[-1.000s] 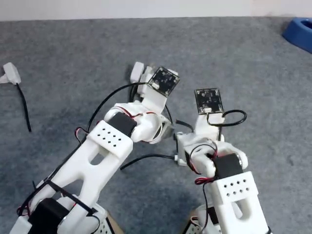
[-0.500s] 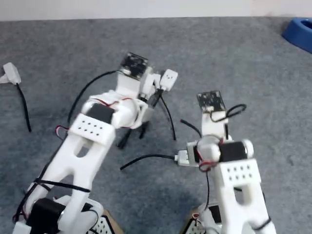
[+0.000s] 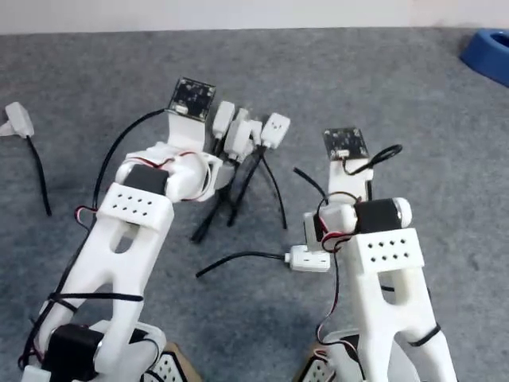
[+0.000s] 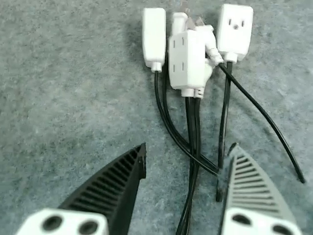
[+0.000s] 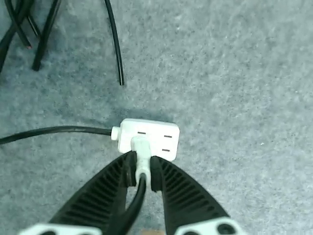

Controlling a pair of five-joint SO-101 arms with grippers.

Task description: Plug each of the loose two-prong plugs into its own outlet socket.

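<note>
Firmly, the right hand [image 5: 142, 158] pinches a plug [image 5: 140, 146] above an outlet socket [image 5: 164, 139] — left hand [image 4: 187, 149] spread.

White sockets [image 4: 188, 61], black cords [image 4: 191, 122] — grey carpet [image 4: 73, 88]

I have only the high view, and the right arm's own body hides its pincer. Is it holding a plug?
Observer: Yes. In the right wrist view, the right pincer is shut on a white plug with a black cord.
Operator: Where is that plug relative to the outlet?
Observer: It is held above the white outlet block, at the edge nearest the pincer. The prongs are not in.
Operator: And the left pincer?
Observer: The left pincer is open and empty, above the black cords that run from the cluster of white outlets.
</note>
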